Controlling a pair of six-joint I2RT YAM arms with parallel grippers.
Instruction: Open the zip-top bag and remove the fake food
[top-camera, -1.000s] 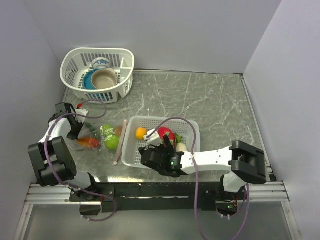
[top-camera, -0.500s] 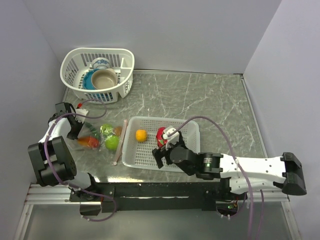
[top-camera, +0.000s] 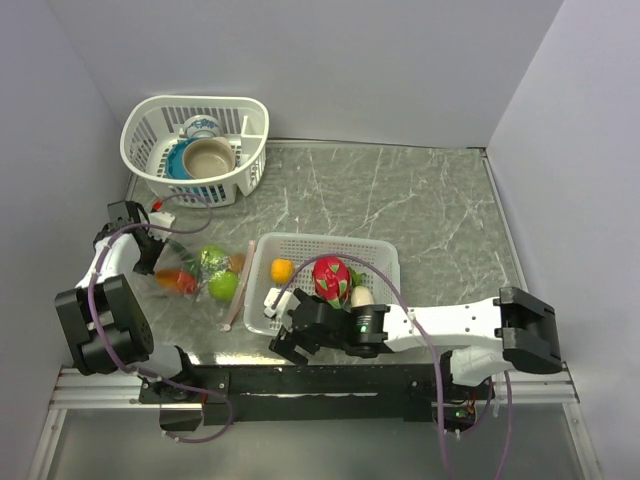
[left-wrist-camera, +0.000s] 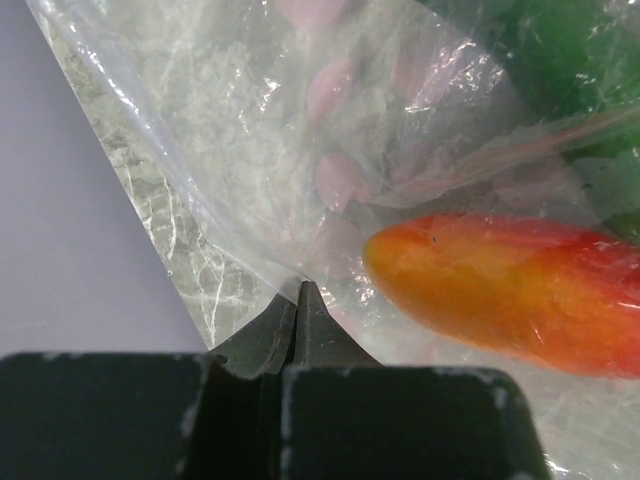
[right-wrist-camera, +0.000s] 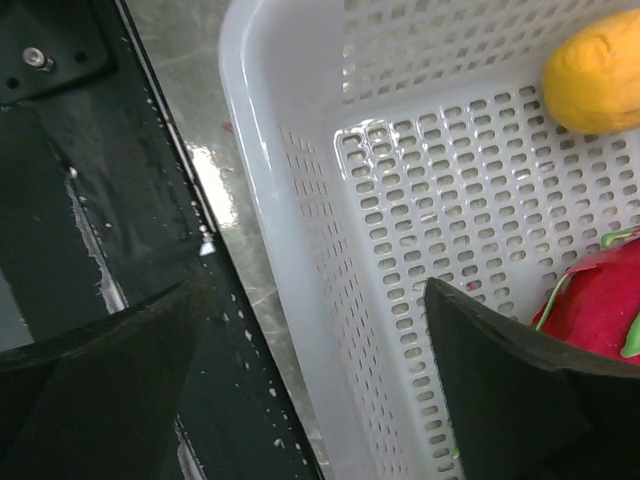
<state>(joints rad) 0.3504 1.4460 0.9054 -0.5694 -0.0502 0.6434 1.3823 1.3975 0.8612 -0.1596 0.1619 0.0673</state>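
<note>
Clear floppy plastic zip-top bag (left-wrist-camera: 250, 150) pinched by left gripper (left-wrist-camera: 297, 292), pressed together. Thin plastic may slip out. Right gripper (right-wrist-camera: 310, 370) spread wide, empty; may bump white mesh basket (right-wrist-camera: 262, 200).

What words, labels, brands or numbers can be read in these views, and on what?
None readable.
The cup in the round basket bears a blue pattern, too small to tell as text.
The zip-top bag, the fake food and the rectangular basket show no print.
</note>
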